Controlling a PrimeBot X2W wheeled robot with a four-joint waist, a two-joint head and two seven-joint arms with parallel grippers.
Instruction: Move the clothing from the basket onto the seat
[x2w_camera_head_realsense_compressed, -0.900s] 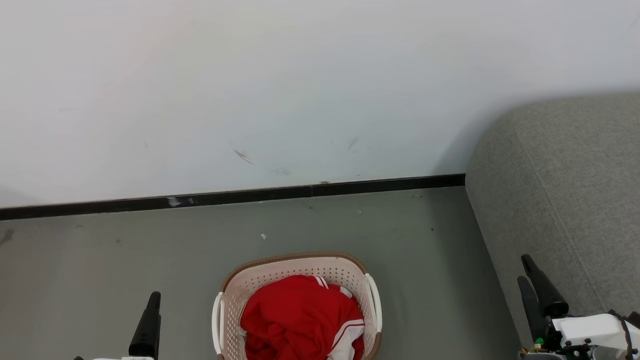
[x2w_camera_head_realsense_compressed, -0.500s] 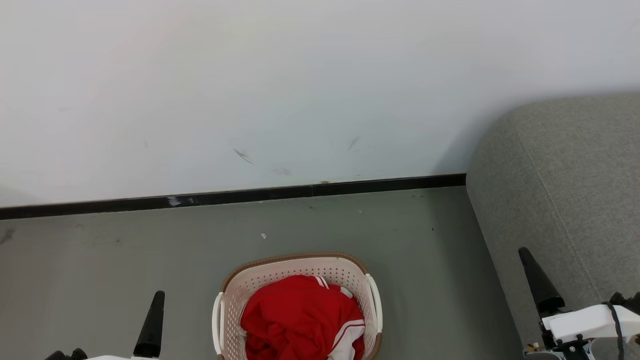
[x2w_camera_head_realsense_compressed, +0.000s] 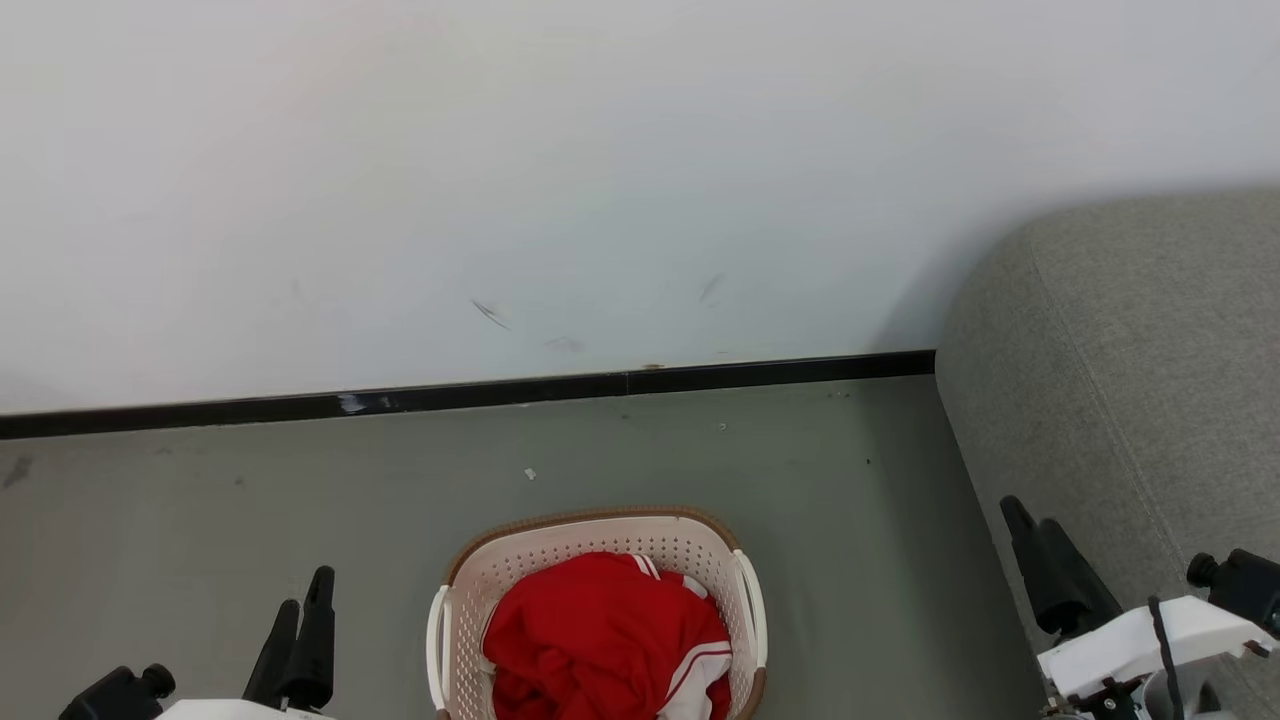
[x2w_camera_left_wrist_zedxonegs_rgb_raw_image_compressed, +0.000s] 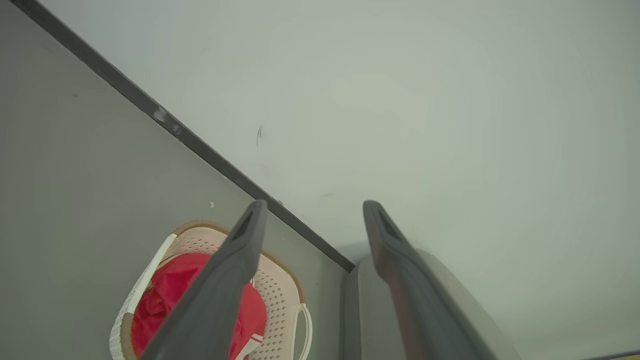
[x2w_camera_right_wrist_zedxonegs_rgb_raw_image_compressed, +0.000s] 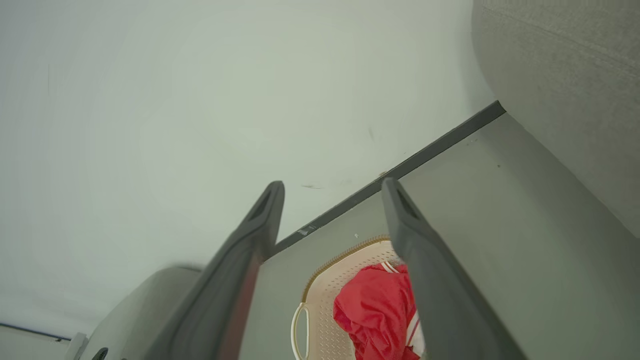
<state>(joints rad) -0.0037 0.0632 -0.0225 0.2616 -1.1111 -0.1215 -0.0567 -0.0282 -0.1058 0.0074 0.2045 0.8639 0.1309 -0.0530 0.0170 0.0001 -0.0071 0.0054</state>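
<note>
Red clothing (x2w_camera_head_realsense_compressed: 600, 630) with white stripes lies heaped in the cream basket (x2w_camera_head_realsense_compressed: 590, 520), which stands on the floor at the bottom middle of the head view. The grey seat (x2w_camera_head_realsense_compressed: 1130, 350) rises at the right. My left gripper (x2w_camera_head_realsense_compressed: 306, 592) stands open at the lower left, apart from the basket. At the lower right my right gripper (x2w_camera_head_realsense_compressed: 1030, 515) is open, in front of the seat's side. In the left wrist view the open gripper (x2w_camera_left_wrist_zedxonegs_rgb_raw_image_compressed: 315, 205) frames the basket (x2w_camera_left_wrist_zedxonegs_rgb_raw_image_compressed: 280, 290), clothing (x2w_camera_left_wrist_zedxonegs_rgb_raw_image_compressed: 170, 295) and seat (x2w_camera_left_wrist_zedxonegs_rgb_raw_image_compressed: 365, 310). The right wrist view shows the open gripper (x2w_camera_right_wrist_zedxonegs_rgb_raw_image_compressed: 332, 185), basket (x2w_camera_right_wrist_zedxonegs_rgb_raw_image_compressed: 325, 280), clothing (x2w_camera_right_wrist_zedxonegs_rgb_raw_image_compressed: 375, 310) and seat (x2w_camera_right_wrist_zedxonegs_rgb_raw_image_compressed: 565, 75).
A white wall with a black baseboard (x2w_camera_head_realsense_compressed: 470, 392) runs behind the basket. Grey floor (x2w_camera_head_realsense_compressed: 250, 500) spreads to the left of the basket and between it and the seat. A small white scrap (x2w_camera_head_realsense_compressed: 529, 474) lies on the floor beyond the basket.
My right gripper has shifted left and turned, so both its fingers show again. My left gripper has come up a little and turned, showing both fingers. Basket and clothing have not moved.
</note>
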